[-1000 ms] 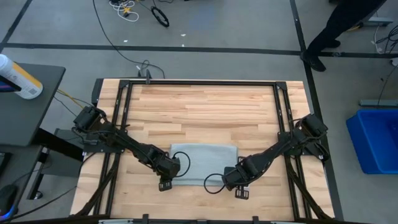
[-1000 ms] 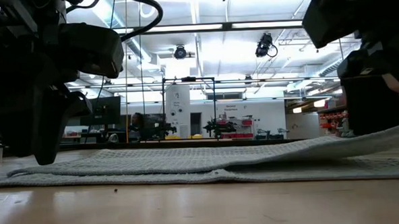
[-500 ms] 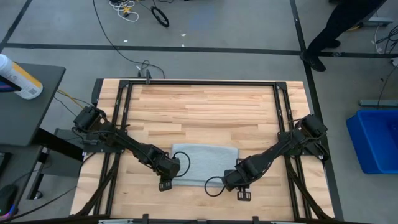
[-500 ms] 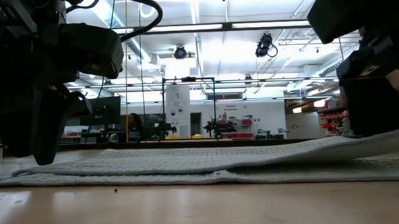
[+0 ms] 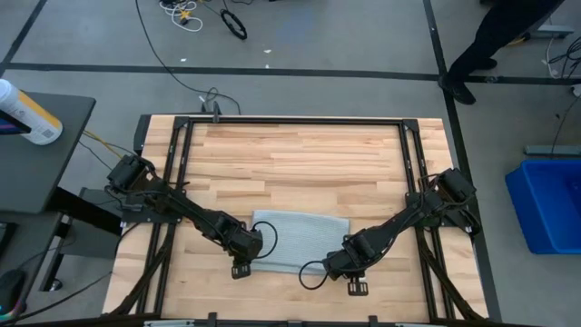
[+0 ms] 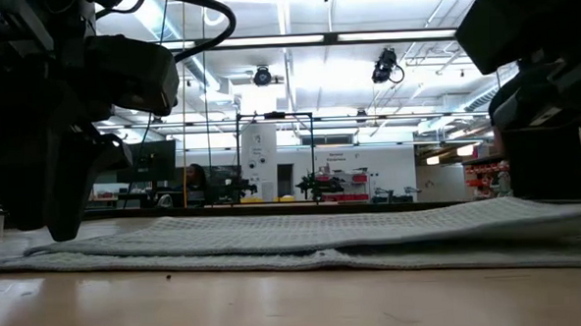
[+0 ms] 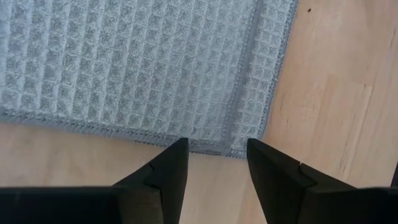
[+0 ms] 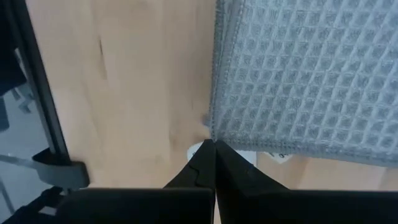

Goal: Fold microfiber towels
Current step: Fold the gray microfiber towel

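The towel is matt waffle-weave cloth (stitched hem) on a smooth pale wood table.

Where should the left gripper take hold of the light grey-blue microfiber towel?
At the near corner of the light grey-blue waffle-textured microfiber towel, straight ahead of the open left gripper. The towel lies flat, two layers deep, on the wooden table, so probably come in low and pinch both hemmed edges.

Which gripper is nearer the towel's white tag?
Right. The right gripper sits shut at the towel corner beside the white tag; the left gripper is open at the opposite near corner.
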`<action>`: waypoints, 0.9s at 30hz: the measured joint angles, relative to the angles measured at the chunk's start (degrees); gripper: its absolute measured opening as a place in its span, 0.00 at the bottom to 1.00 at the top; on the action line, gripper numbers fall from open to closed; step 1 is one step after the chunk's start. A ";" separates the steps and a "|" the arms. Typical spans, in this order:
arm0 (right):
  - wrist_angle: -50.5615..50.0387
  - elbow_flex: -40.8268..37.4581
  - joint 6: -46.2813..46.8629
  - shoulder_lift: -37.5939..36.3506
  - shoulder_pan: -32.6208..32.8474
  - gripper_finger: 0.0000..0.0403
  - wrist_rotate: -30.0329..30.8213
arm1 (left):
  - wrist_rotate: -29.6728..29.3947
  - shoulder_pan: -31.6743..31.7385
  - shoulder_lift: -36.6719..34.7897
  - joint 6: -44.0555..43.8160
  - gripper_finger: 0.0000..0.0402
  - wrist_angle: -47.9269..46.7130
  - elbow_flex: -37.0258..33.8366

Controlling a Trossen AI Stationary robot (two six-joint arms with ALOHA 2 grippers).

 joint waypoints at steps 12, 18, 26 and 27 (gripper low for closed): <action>1.55 0.00 -0.52 0.00 -0.11 0.31 -4.35 | -0.22 0.00 0.00 0.28 0.43 -0.12 -0.01; 1.44 0.00 2.34 0.00 -0.58 0.48 -2.16 | -1.77 0.07 0.00 -0.22 0.43 -0.23 -0.02; 0.89 0.00 1.00 0.00 -2.95 0.54 -0.50 | -0.51 3.85 0.00 1.48 0.43 -0.58 0.04; 0.40 0.00 0.52 0.00 -3.24 0.53 -0.38 | -0.37 4.39 -0.07 1.94 0.43 -1.31 0.25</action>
